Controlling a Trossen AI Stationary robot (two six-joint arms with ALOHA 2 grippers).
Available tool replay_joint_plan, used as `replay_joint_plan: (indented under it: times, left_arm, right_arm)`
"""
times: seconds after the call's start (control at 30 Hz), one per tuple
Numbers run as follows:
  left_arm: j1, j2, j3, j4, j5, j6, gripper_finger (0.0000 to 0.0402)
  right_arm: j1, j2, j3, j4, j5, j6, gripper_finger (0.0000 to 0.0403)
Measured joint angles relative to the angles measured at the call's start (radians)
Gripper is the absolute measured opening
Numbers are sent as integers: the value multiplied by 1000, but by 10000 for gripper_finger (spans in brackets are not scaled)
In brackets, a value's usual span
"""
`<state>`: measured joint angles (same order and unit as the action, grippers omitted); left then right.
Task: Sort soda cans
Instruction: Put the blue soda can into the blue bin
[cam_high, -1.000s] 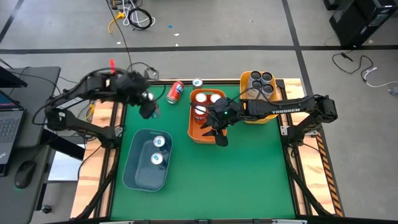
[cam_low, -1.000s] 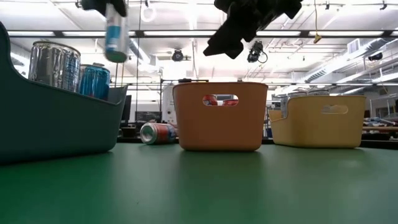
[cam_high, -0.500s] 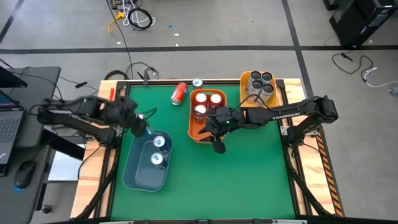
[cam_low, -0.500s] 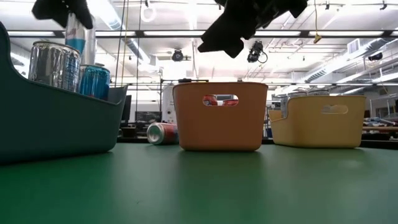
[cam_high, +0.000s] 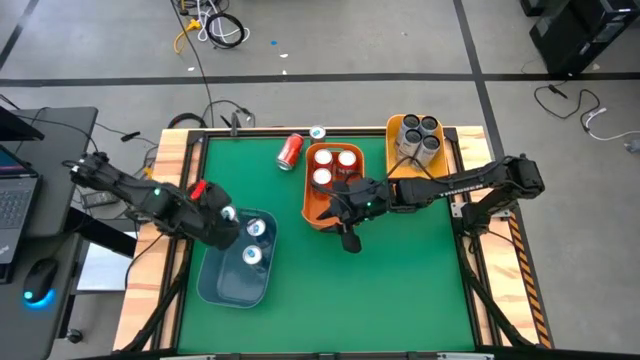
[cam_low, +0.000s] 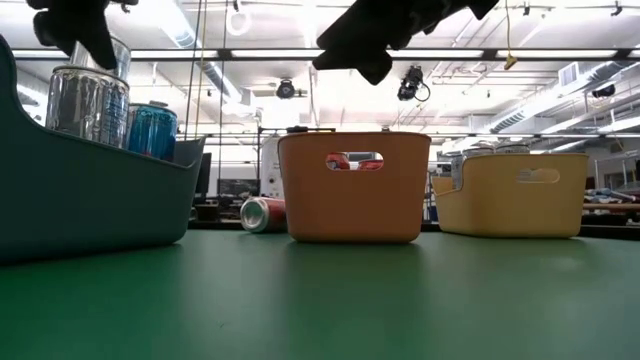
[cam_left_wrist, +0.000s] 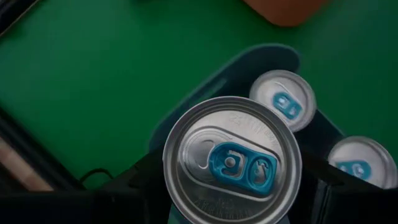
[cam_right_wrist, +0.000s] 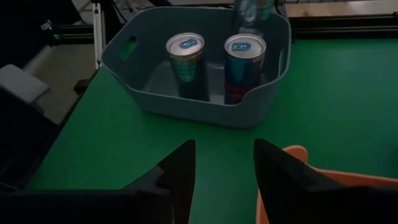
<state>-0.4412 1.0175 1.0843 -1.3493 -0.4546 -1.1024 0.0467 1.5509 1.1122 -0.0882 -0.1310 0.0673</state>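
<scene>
my left pincer (cam_high: 226, 216) is clamped on a teal-blue can (cam_left_wrist: 232, 162), holding it upright at the far rim of the blue bin (cam_high: 218, 285), where two more teal-blue cans (cam_right_wrist: 214, 66) already stand. my right pincer (cam_high: 348, 238) hangs part open with nothing in it at the near corner of the orange bin (cam_high: 313, 216), which holds red cans (cam_high: 331, 168). one red can (cam_high: 290, 150) lies on its side on the green table (cam_high: 400, 280) to the left of the orange bin, and dark cans (cam_high: 418, 135) sit in the yellow bin (cam_low: 520, 195).

Two dark jointed arms are showing: white lettering running along the right arm (cam_high: 470, 182), a red patch marking the left arm (cam_high: 150, 198).
</scene>
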Motion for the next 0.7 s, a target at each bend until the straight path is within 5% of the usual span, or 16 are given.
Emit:
replay_joint_plan:
  times: [0.7]
  left_arm:
    - [-197, 36, -269, 206, -111, -136, 224]
  right_arm:
    - [25, 0, 0, 21, 11, 46, 144]
